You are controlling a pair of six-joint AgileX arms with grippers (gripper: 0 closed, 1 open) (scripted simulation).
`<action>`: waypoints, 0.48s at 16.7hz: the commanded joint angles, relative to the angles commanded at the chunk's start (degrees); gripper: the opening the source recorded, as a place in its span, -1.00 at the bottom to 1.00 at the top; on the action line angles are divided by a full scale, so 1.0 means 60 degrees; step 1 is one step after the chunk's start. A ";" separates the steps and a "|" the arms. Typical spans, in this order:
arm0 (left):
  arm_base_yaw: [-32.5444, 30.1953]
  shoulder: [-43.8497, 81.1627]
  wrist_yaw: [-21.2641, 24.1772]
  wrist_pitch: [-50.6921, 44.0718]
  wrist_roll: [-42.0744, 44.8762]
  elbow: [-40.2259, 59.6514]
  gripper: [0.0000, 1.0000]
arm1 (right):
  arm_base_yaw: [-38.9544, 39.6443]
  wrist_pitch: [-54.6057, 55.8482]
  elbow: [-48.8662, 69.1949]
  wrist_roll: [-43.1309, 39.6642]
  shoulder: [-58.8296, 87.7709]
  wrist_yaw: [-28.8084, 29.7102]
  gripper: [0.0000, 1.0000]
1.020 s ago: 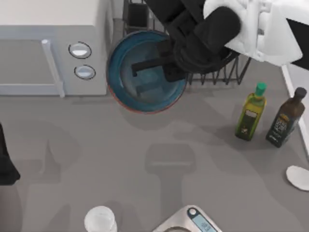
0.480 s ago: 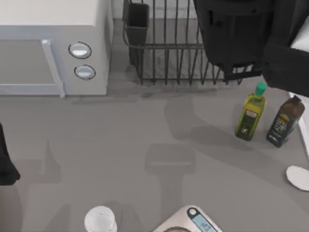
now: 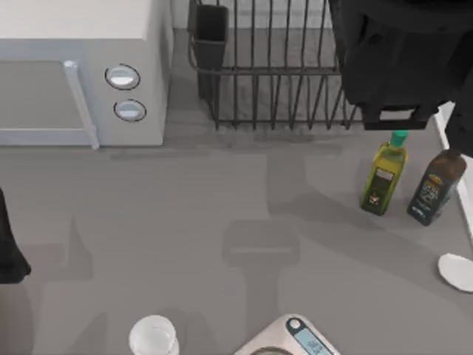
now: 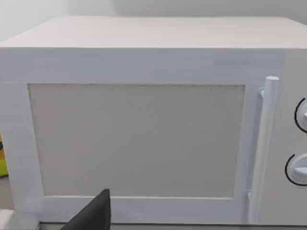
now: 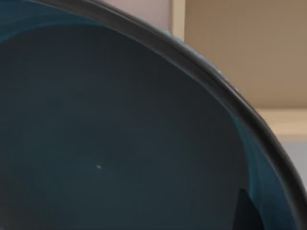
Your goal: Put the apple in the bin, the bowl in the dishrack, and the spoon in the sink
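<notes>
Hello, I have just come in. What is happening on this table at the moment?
The right arm is at work at the far right of the table, above the right end of the black wire dishrack. Its wrist view looks closely into the blue bowl, so the bowl appears to be carried there. The left arm is parked at the table's left edge, facing the white microwave. Two oil bottles stand in front of the rack.

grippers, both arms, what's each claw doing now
Left claw: parked facing the microwave; open or shut cannot be told.
Right claw: over the dishrack, bowl close against its camera; grip cannot be told.
</notes>
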 joint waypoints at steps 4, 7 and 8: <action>0.0000 0.0000 0.0000 0.0000 0.0000 0.0000 1.00 | -0.0358 0.0660 -0.0071 -0.0029 0.0670 -0.0408 -1.00; 0.0000 0.0000 0.0000 0.0000 0.0000 0.0000 1.00 | -0.1130 0.2193 -0.0227 -0.0064 0.2029 -0.1193 -1.00; 0.0000 0.0000 0.0000 0.0000 0.0000 0.0000 1.00 | -0.1458 0.2888 -0.0298 -0.0074 0.2555 -0.1506 -1.00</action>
